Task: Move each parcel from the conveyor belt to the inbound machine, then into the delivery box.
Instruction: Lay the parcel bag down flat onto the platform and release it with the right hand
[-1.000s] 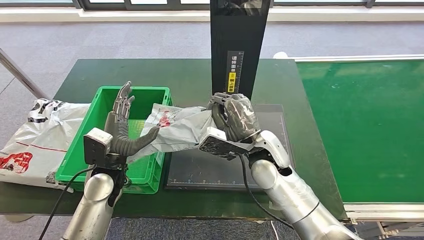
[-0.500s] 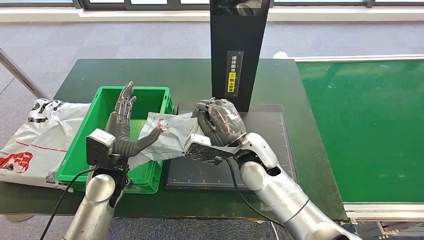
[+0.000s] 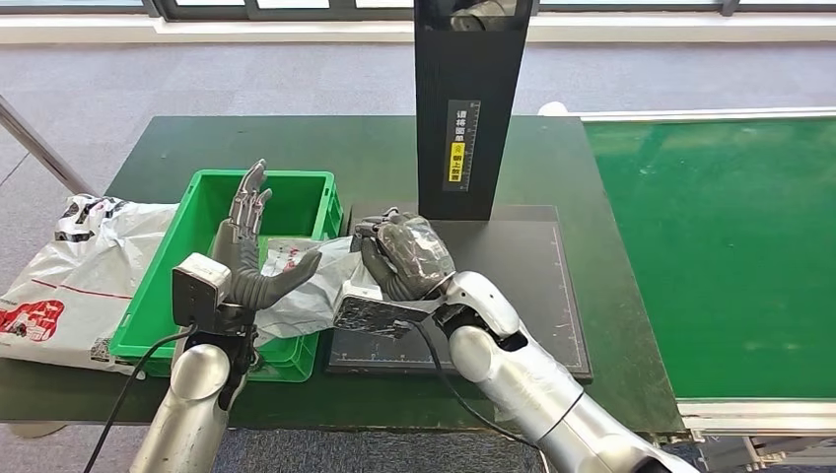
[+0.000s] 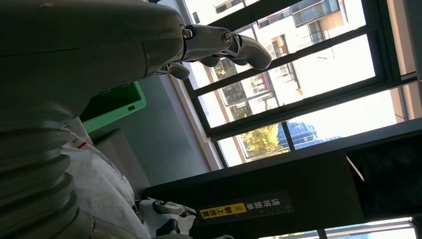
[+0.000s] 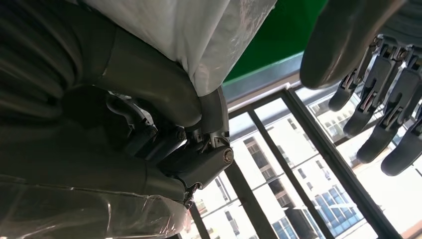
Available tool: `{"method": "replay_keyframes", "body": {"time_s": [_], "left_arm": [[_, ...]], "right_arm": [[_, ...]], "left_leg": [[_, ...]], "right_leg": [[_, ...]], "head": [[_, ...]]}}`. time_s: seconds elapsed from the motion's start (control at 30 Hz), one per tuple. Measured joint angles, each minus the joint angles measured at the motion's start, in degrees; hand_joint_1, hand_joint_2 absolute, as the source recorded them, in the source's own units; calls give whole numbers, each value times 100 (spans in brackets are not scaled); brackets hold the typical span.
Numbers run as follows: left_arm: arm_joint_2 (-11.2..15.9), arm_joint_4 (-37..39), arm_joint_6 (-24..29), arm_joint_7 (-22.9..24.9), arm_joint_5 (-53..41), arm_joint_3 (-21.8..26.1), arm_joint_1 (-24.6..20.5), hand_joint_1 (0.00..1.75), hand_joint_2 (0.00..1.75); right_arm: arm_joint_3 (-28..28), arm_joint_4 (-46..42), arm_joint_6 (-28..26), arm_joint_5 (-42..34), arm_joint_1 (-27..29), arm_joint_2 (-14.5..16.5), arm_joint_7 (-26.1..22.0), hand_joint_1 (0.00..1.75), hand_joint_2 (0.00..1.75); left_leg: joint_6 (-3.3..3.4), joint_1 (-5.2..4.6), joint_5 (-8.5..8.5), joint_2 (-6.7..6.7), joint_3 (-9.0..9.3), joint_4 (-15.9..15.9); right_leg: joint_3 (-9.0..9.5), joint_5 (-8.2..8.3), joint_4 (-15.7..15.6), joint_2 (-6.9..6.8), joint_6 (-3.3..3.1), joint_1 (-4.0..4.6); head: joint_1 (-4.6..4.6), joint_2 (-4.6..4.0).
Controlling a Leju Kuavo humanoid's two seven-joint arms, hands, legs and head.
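A crumpled white parcel bag (image 3: 313,286) hangs over the near right rim of the green delivery box (image 3: 158,286). My right hand (image 3: 399,258) grips the bag's right end, just above the left edge of the inbound machine's black platform (image 3: 513,286). In the right wrist view the right hand (image 5: 149,124) pinches the parcel (image 5: 199,30). My left hand (image 3: 246,246) stands over the box with its fingers upright and apart and its thumb clear of the bag. The left wrist view shows the left hand (image 4: 74,74), the parcel (image 4: 104,184) and the box (image 4: 114,102).
The machine's black post (image 3: 468,99) rises behind the platform. The green conveyor belt (image 3: 720,246) runs along the right. Another white plastic bag (image 3: 69,276) lies on the dark green table (image 3: 325,143) left of the box.
My right hand has carried the parcel leftward, so more of the bag now lies over the box. The left hand has barely moved.
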Motion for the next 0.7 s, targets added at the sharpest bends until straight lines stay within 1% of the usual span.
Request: {"method": "replay_keyframes", "body": {"time_s": [0.17, 0.3, 0.33, 0.47, 0.6, 0.7], "left_arm": [[-27, -3, -25, 48, -37, 0, -32, 0, 175], [-44, -47, -27, 72, -65, -2, -27, 0, 175], [-48, -68, -32, 79, -74, -1, -16, 0, 175], [-57, -163, -67, 110, -143, 1, 68, 0, 175], [-75, -277, -130, 178, -208, 3, 144, 0, 175], [-80, -338, -169, 220, -252, 22, 170, 0, 175]], "right_arm": [[82, 177, 44, -5, -58, 139, 28, 175, 175], [155, 352, 29, 6, -119, 248, 114, 0, 175], [181, 404, 13, 10, -132, 272, 147, 0, 175], [259, 634, -16, 68, -208, 324, 308, 0, 0], [284, 873, 32, 151, -293, 321, 456, 0, 0], [284, 1047, 167, 281, -330, 295, 580, 0, 0]], "left_leg": [[0, 0, 0, 0, 0, 0], [-1, 0, 0, 0, 0, 0], [-1, 0, 0, 0, 0, 0], [-1, 0, 0, 0, 0, 0], [0, 0, 0, 0, 0, 0], [0, 0, 0, 0, 0, 0]], "right_leg": [[0, 0, 0, 0, -1, 0], [0, 0, 0, 1, -1, 0], [0, 0, 0, 1, -1, 0], [0, 0, 0, 0, -1, 0], [0, 1, 0, -1, -1, 0], [0, 1, 0, -1, -1, 0]], "head": [[1, 0], [1, 0], [1, 0], [0, 0], [0, 0], [0, 0]]}}
